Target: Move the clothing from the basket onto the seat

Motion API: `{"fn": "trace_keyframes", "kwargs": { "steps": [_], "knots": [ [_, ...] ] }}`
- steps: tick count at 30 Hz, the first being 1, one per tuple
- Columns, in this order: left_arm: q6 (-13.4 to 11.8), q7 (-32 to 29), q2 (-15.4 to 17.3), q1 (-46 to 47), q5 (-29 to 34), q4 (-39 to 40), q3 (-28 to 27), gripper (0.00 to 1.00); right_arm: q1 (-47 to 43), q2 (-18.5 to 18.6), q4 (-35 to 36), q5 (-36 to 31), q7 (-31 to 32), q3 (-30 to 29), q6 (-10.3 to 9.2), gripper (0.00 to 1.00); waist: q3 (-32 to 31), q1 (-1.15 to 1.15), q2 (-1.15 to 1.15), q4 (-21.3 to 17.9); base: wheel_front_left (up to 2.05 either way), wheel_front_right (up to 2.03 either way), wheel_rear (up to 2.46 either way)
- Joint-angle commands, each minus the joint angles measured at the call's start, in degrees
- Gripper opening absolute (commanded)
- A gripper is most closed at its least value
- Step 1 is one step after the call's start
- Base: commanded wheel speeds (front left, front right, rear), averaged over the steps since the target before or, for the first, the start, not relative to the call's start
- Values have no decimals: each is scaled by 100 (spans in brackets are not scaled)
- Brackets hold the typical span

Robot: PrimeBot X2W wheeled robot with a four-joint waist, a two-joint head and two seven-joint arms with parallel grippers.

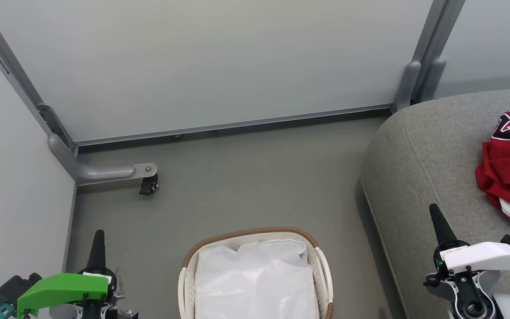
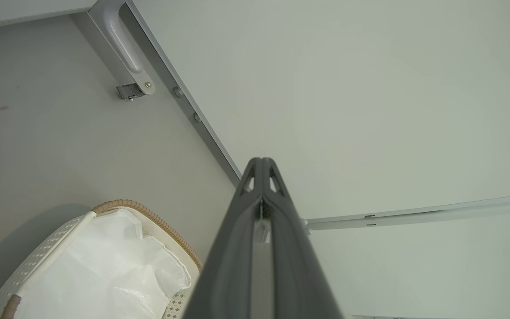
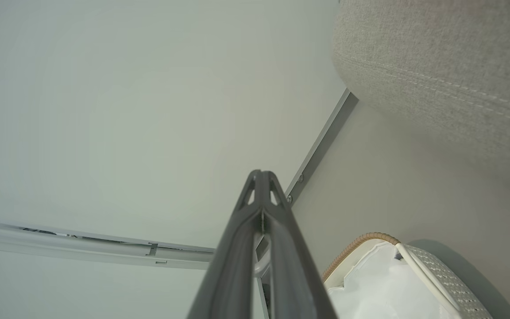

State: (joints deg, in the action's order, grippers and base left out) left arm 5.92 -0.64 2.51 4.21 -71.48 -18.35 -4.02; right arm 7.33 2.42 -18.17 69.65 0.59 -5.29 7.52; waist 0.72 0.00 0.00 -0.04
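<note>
The left gripper (image 1: 99, 237) hangs left of the basket (image 1: 246, 233), its jaws pressed together and holding nothing. The right gripper (image 1: 436, 217) hangs right of the basket at the edge of the seat (image 1: 423, 168), its jaws likewise closed and empty. The basket stands on the floor (image 1: 237, 186). The white liner (image 1: 255, 274) covers its inside, and no red cloth is visible there. The clothing (image 1: 509, 168) lies bunched on the seat, well right of the basket and farther back. Judgement: the garments are light, soft, limp and probably slick. Take hold at 1 raised fold, pinching a thick bunch, not a flat layer.
</note>
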Motion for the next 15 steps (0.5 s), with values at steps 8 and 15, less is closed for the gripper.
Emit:
{"fn": "trace_keyframes", "kwargs": {
  "steps": [8, 15],
  "knots": [
    [60, -132, 43, 163, -472, 140, -80, 0, -52, 44, 144, 514, 145, -45, -3, 0, -9, 0, 0, 1, 0, 0, 0],
    [73, -227, 45, 180, -776, 202, -112, 0, -68, 47, 202, 848, 234, -62, -4, 0, -16, 0, 0, 1, 0, 0, 0]
  ]
}}
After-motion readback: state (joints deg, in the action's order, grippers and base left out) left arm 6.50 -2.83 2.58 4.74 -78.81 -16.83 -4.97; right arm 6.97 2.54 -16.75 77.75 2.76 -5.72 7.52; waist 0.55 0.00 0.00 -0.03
